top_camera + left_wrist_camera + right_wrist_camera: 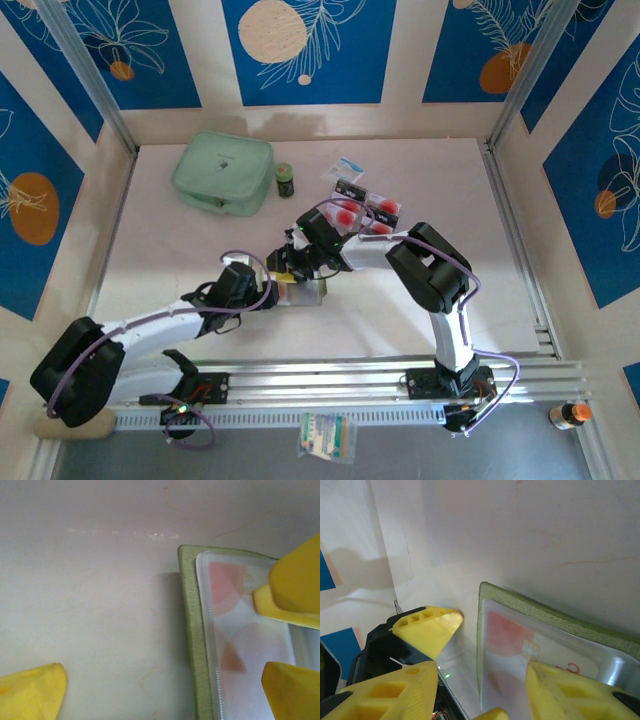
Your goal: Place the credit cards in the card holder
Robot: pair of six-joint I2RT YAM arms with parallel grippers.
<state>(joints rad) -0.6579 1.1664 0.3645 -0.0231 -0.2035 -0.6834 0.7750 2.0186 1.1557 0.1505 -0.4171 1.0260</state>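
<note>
The holder lies open on the counter between the arms, with a red-dot card apparently seated in its sleeve, so one insertion looks nearly done. The left claw gapes wide astride the holder's edge. The right claw hangs half-parted over it, its grip impossible to tell, and next it must lift clear and fetch another of the cards beyond.
</note>
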